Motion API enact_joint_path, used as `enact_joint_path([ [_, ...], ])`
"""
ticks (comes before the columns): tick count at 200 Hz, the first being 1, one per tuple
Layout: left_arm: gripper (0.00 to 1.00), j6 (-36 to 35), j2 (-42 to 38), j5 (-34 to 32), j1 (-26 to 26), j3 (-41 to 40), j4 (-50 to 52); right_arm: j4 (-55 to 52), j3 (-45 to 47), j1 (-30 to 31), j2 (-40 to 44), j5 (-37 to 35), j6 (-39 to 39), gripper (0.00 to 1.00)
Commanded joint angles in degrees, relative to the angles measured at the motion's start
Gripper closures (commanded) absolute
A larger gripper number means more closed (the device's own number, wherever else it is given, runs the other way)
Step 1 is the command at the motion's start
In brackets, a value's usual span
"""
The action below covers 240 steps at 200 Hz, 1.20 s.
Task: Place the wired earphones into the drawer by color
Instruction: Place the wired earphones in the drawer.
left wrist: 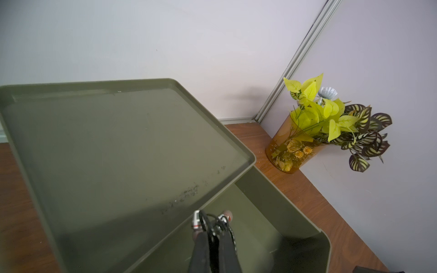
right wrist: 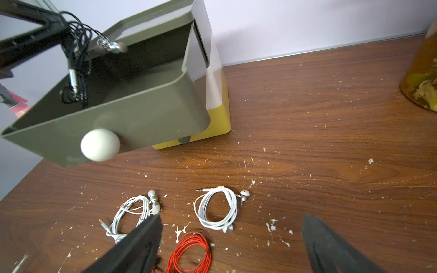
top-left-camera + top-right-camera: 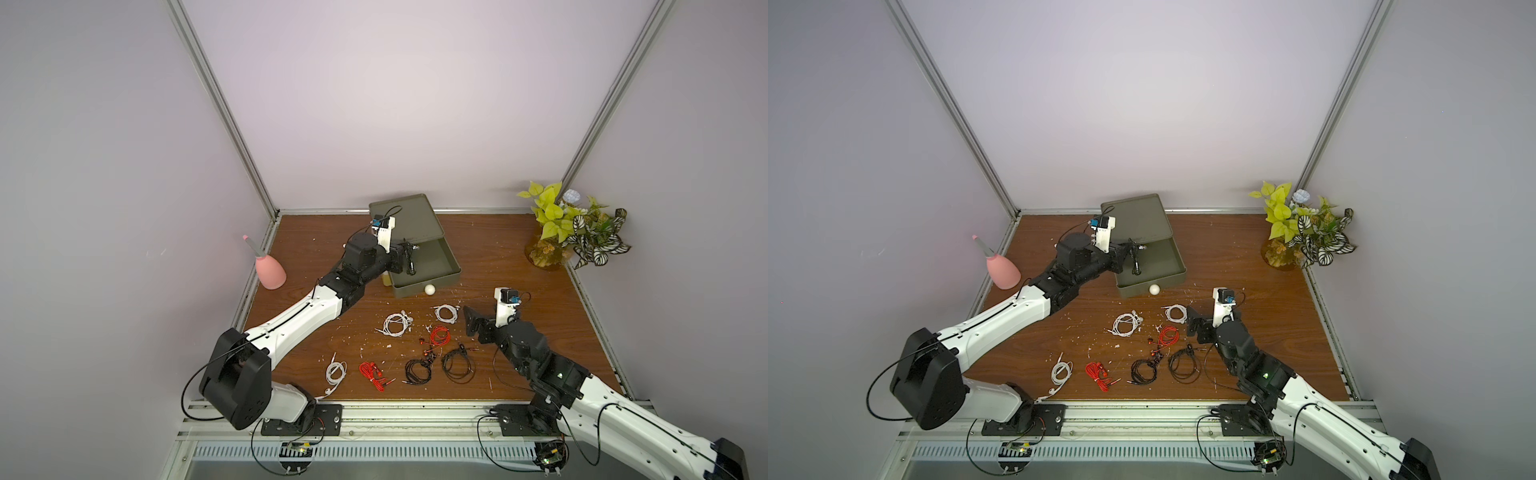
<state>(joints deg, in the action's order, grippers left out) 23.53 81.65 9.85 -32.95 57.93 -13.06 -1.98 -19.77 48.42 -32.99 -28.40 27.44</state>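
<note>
The drawer (image 3: 440, 266) stands at the back of the table, its olive top tier pulled out, white ball knob (image 3: 429, 289) facing forward. My left gripper (image 1: 212, 232) is shut on a black wired earphones bundle (image 1: 221, 224), which dangles over the open tier (image 2: 78, 59). On the table lie three white bundles (image 3: 397, 324) (image 3: 445, 313) (image 3: 336, 372), two red (image 3: 439, 336) (image 3: 372, 374) and two black (image 3: 417, 370) (image 3: 457, 365). My right gripper (image 2: 231, 217) hovers open and empty just right of the white (image 2: 217, 208) and red (image 2: 189, 253) coils.
A pink squeeze bottle (image 3: 269, 268) stands at the table's left edge. A potted plant in an amber vase (image 3: 573, 232) fills the back right corner. Cream and yellow tiers (image 2: 217, 118) sit shut under the olive one. White specks litter the wood.
</note>
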Motion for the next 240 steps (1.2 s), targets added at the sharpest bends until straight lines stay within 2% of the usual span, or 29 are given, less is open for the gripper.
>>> enact_joint_path([
  [1,1.00,-0.77,0.53,0.09,-0.73,1.13,-0.65,-1.94,0.21,0.25,1.15,-1.59,0.04,0.01],
  [16,0.99,-0.63,0.70,0.25,-0.80,1.10,-0.59,-3.47,0.19,0.27,1.40,-1.23,0.72,0.01],
  [48,0.80,-0.33,0.12,0.61,-0.80,0.78,-0.60,-7.13,-0.07,0.25,1.17,0.54,3.04,0.02],
  [88,0.68,0.26,-1.46,1.22,-0.80,0.69,-0.74,-10.42,0.15,0.26,-0.93,5.45,6.55,0.04],
  [137,0.49,1.58,-5.00,3.03,-0.80,0.59,-1.00,-12.78,0.50,0.27,-5.26,14.37,10.47,0.14],
  [211,0.01,3.27,-19.05,-0.09,-0.80,-6.22,0.55,-16.17,3.49,0.27,-5.79,20.59,16.21,0.23],
  [240,0.00,3.28,-25.80,-3.29,-0.80,-10.50,3.28,-16.20,4.54,0.26,-5.69,22.99,17.88,0.27],
])
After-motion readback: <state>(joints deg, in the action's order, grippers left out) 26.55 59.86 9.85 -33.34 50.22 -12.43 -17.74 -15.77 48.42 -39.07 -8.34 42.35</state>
